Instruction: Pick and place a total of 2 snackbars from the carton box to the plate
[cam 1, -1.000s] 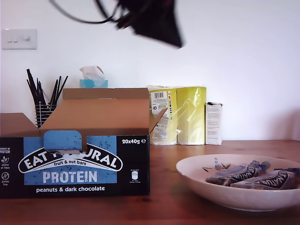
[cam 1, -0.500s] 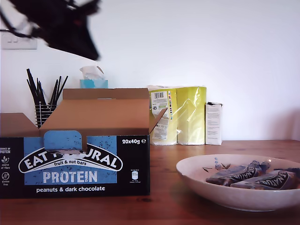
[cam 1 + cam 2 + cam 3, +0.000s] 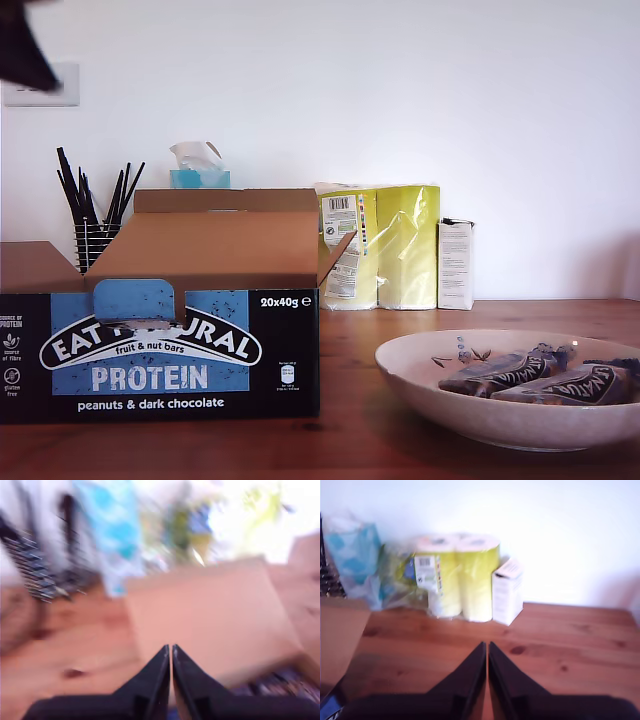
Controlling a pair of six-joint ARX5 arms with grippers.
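Two snackbars (image 3: 505, 372) (image 3: 575, 385) in dark wrappers lie side by side in the plate (image 3: 420, 385) at the exterior view's right. The carton box (image 3: 160, 350) stands open at that view's left, its brown flap (image 3: 210, 625) blurred beneath my first gripper (image 3: 170, 652), which is shut and holds nothing. My second gripper (image 3: 486, 647) is shut too, empty, above bare wooden table. A dark blur of an arm (image 3: 22, 50) shows in the exterior view's upper left corner. The box's inside is hidden in the exterior view.
Behind the box stand a wire holder of black sticks (image 3: 95, 215) and a blue tissue box (image 3: 200, 170). A yellow pack of paper rolls (image 3: 385, 245) (image 3: 460, 575) and a small white carton (image 3: 455, 263) (image 3: 507, 590) line the wall.
The dark arm has swept from the top middle of the exterior view to its upper left corner, nearly out of frame. Plate, bars and box have not moved.
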